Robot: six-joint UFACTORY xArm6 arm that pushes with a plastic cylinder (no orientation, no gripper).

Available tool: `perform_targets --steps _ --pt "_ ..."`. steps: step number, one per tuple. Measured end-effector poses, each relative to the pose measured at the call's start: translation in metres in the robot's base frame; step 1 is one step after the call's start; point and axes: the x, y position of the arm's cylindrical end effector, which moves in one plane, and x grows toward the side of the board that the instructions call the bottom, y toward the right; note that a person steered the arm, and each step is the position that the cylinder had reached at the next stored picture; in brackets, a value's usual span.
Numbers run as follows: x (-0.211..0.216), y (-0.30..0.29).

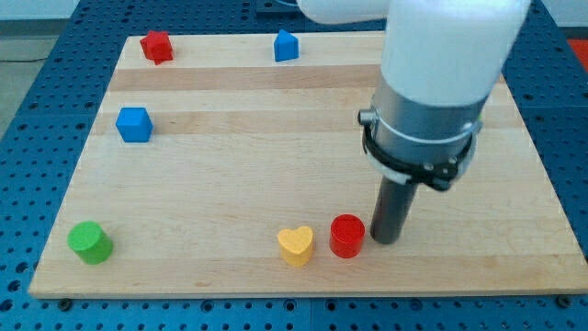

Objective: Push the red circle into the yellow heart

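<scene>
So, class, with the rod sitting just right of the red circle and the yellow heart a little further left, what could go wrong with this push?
1. My tip sits at the right edge of the red circle; an off-centre push could let the round block slip past.
2. The yellow heart lies slightly lower, so a straight push may only graze it.
3. Both sit near the board's bottom edge; a glancing hit could send one off.
</scene>
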Motion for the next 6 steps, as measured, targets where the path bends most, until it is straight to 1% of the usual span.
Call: perform_targets --steps 1,3,4,5,6 --pt "-0.006 -0.005" --pt "0.01 -0.042" --pt "-0.003 -0.043" --pt "-0.033 -0.08" --pt "-0.037 -0.157"
